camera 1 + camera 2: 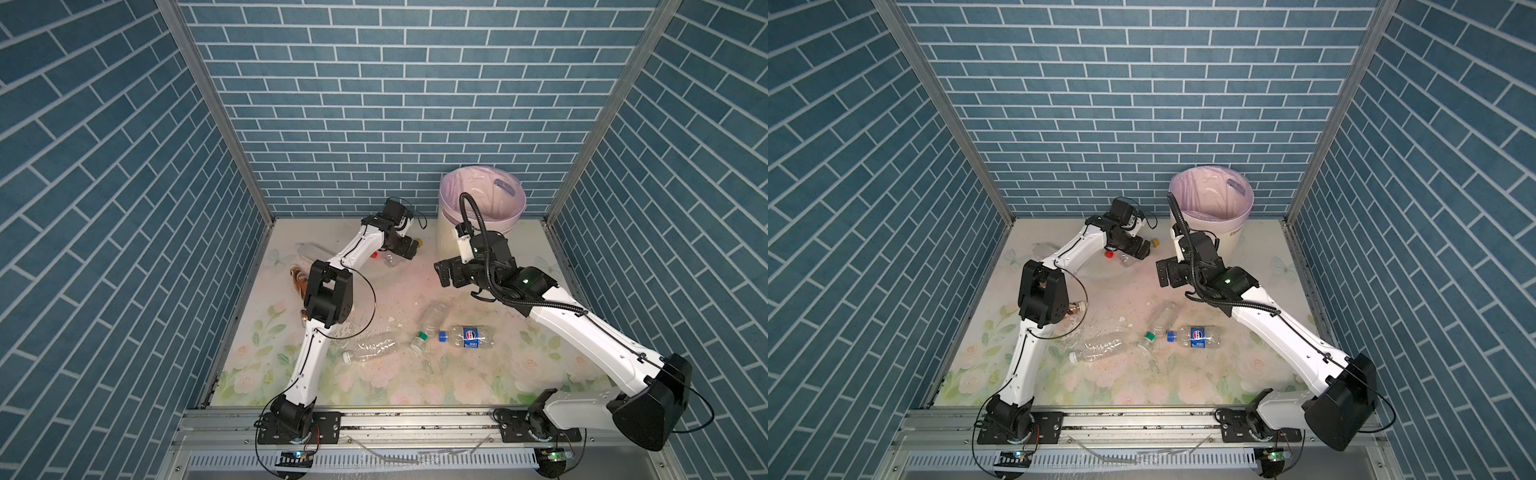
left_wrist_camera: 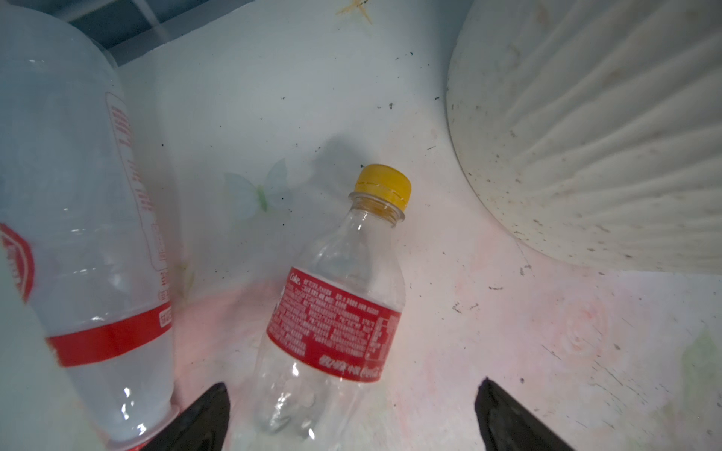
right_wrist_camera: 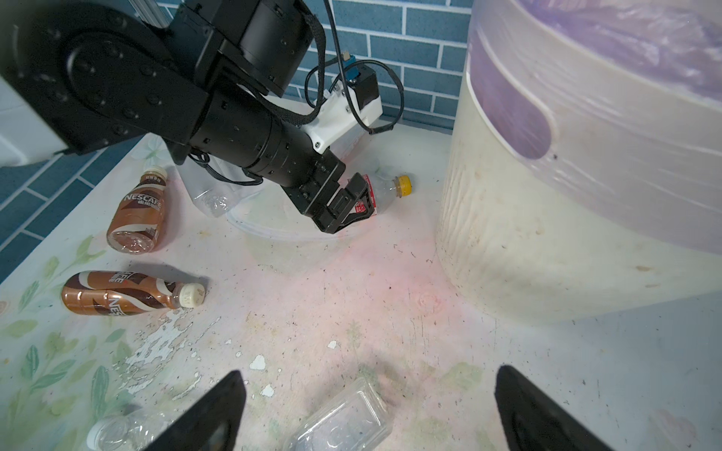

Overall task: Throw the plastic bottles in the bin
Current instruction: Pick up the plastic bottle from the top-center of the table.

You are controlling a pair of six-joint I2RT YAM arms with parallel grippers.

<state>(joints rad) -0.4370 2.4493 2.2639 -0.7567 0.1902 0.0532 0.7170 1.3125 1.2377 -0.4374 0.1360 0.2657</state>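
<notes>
The tabletop (image 1: 415, 386) has a pale print of pink roses and green leaves, speckled with dark grit. A faint butterfly (image 2: 258, 191) is printed on it (another shows near the right edge in both top views). The print has peeled in one patch (image 3: 156, 343), with white flakes (image 3: 258, 362) nearby. Blue brick-pattern walls (image 1: 374, 104) close three sides, joined by metal posts (image 1: 216, 112). A metal rail (image 1: 415, 419) runs along the front, beside a slotted duct (image 1: 415, 459).

obstacle: bin (image 1: 445, 241) back right | free: mat centre (image 1: 399, 286)
</notes>
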